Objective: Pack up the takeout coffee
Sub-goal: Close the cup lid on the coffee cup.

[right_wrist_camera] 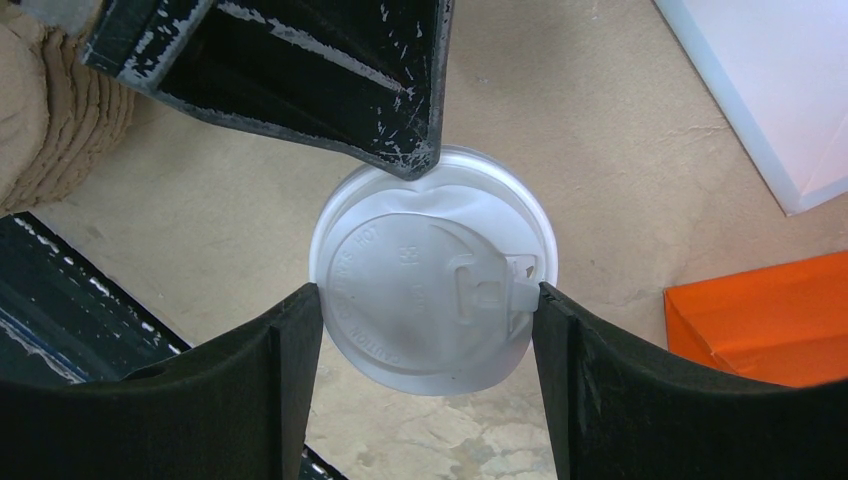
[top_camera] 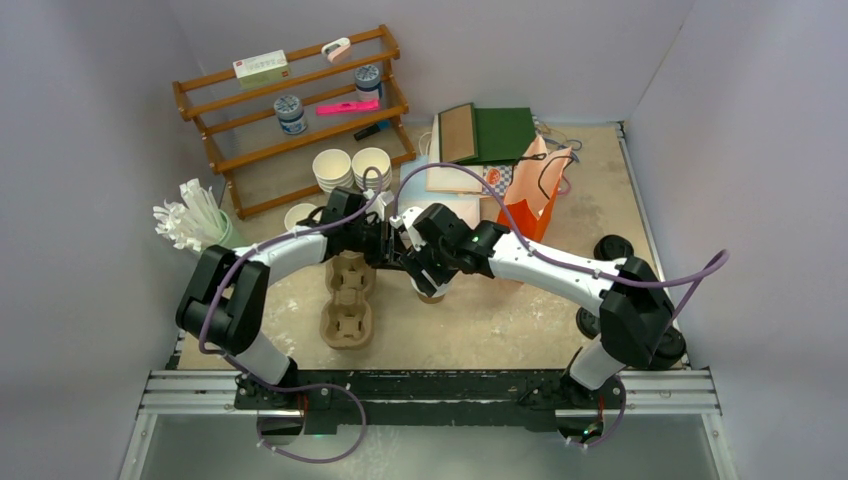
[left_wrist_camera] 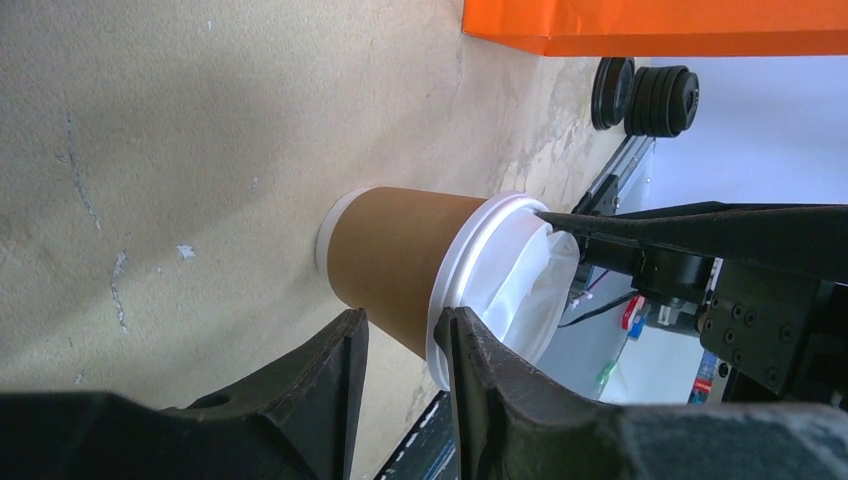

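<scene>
Seen from above, the cup (top_camera: 431, 292) stands mid-table, nearly hidden under both grippers, with only its base showing. The right gripper (right_wrist_camera: 428, 300) grasps the lid (right_wrist_camera: 430, 250) at its 3 and 9 o'clock edges. The left gripper (left_wrist_camera: 402, 322) meets the rim at 12, jaws slightly apart; I cannot tell whether it pinches. The carrier (top_camera: 348, 300) sits just at the cup's 9 o'clock and the orange bag (top_camera: 528, 222) near 2. There is bare table (top_camera: 470, 330) at 6.

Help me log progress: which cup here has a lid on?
The brown kraft cup between the right fingers, capped with a white lid; the pale cups by the wooden shelf stand open.
</scene>
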Motion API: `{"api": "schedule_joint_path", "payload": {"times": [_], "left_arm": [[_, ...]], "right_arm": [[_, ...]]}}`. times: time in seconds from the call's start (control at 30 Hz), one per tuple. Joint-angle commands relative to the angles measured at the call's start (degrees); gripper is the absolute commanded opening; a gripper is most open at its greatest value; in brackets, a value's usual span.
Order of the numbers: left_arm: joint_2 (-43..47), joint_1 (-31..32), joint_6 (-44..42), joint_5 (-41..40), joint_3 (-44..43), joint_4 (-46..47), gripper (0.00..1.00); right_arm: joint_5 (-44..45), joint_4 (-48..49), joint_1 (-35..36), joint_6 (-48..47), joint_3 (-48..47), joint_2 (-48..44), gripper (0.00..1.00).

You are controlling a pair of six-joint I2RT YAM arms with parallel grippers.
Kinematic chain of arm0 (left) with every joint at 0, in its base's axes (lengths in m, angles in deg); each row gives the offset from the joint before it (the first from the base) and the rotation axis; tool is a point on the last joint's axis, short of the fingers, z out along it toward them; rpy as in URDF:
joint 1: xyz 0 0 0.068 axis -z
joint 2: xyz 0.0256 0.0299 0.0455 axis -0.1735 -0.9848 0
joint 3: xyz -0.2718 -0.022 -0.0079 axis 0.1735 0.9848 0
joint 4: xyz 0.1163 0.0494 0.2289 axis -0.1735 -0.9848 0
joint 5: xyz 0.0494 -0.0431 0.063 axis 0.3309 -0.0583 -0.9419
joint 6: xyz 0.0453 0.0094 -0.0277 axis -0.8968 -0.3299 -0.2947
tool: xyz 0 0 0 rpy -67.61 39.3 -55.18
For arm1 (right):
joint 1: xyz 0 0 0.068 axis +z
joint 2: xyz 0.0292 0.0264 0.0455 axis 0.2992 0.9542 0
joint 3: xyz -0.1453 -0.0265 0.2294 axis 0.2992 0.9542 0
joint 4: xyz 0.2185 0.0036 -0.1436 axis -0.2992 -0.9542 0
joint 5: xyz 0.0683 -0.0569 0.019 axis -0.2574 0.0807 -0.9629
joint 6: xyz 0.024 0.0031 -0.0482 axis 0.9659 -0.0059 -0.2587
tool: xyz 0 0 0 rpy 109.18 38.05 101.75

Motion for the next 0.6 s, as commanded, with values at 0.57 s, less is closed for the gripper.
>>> {"api": "schedule_joint_path", "payload": {"times": [0.57], "left_arm": [[-5.1, 5.0, -10.6, -15.2, -1.8, -14.1, 0.35]], "right_arm": [[9.1, -6.4, 1.3, 2.0, 4.3, 6.9, 0.62]]}}
